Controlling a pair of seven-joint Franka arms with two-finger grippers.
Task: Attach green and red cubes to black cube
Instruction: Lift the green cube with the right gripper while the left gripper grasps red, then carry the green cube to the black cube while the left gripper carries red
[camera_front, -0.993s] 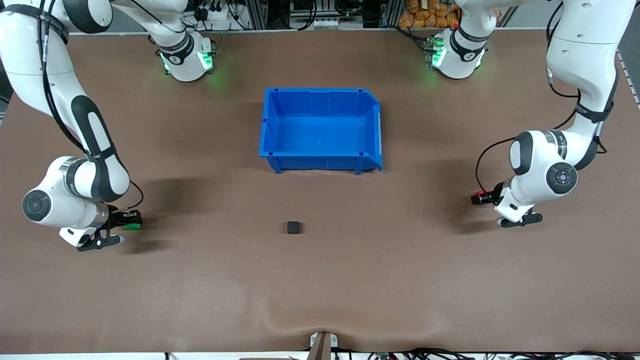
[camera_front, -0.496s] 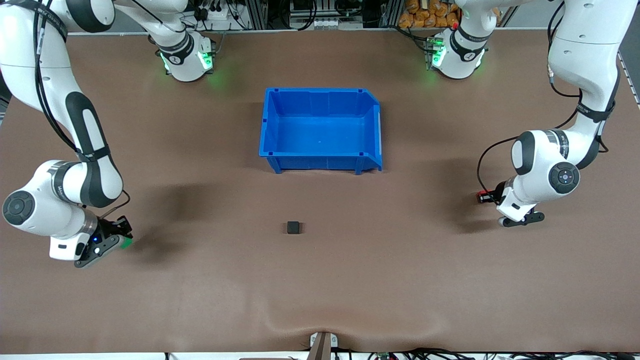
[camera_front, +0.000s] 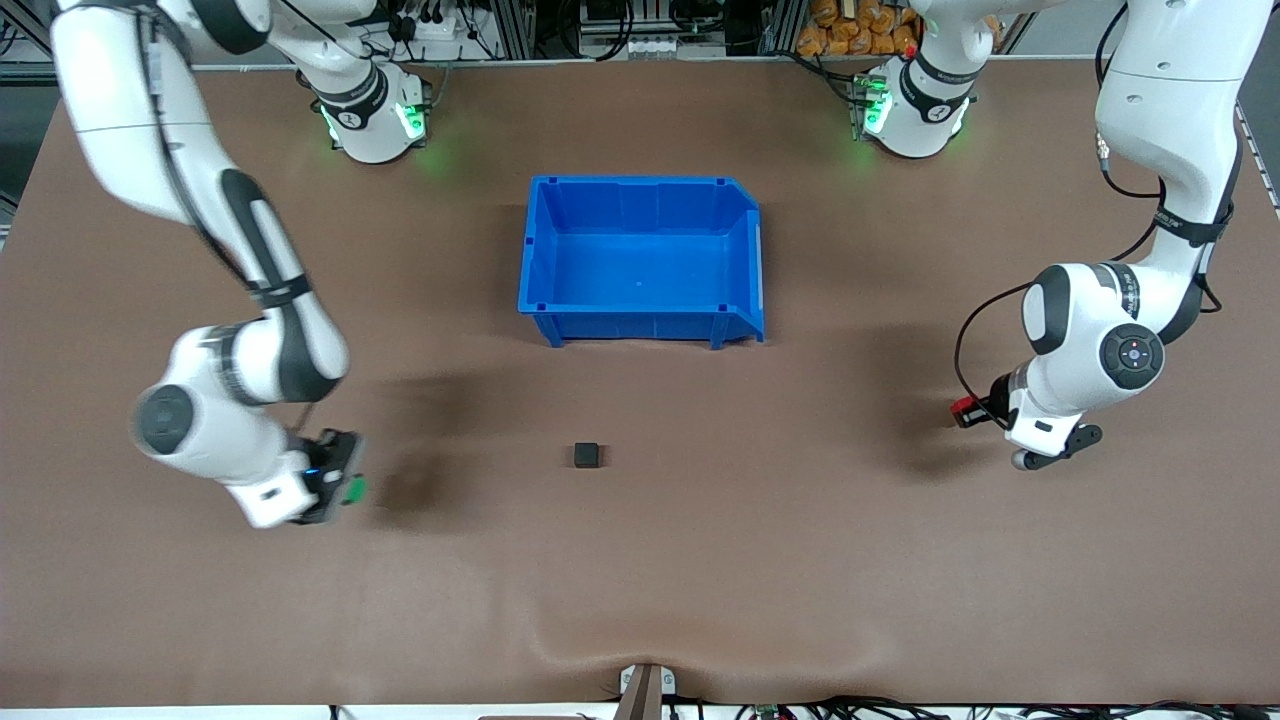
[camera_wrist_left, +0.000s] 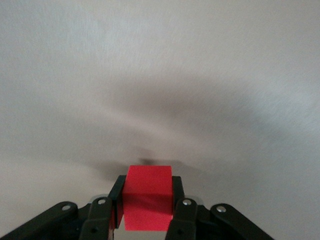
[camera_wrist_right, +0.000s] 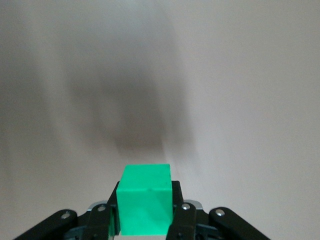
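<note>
From the front camera, the black cube (camera_front: 587, 455) sits alone on the matte brown bench (camera_front: 640, 580), a small dull block with square edges. The blue bin (camera_front: 640, 260), a glossy plastic tub with ribbed walls and one cut-off corner, stands farther from the camera than the black cube. The right end effector (camera_front: 335, 480) hangs over the bench toward the right arm's end, off to the side of the black cube, with a sliver of the green cube (camera_front: 354, 489) showing at its tip. The left end effector (camera_front: 985, 412) is over the bench toward the left arm's end, well apart from the black cube, with the red cube (camera_front: 964, 408) at its tip.

In the left wrist view, the left end effector (camera_wrist_left: 146, 202) is closed on the red cube (camera_wrist_left: 147, 197), a smooth, flat-faced block pinched between two black fingers (camera_wrist_left: 178, 192), above bare bench surface.

In the right wrist view, the right end effector (camera_wrist_right: 144, 202) grips the green cube (camera_wrist_right: 144, 200), a smooth, bright block with crisp corners, between its black fingers (camera_wrist_right: 177, 195).
</note>
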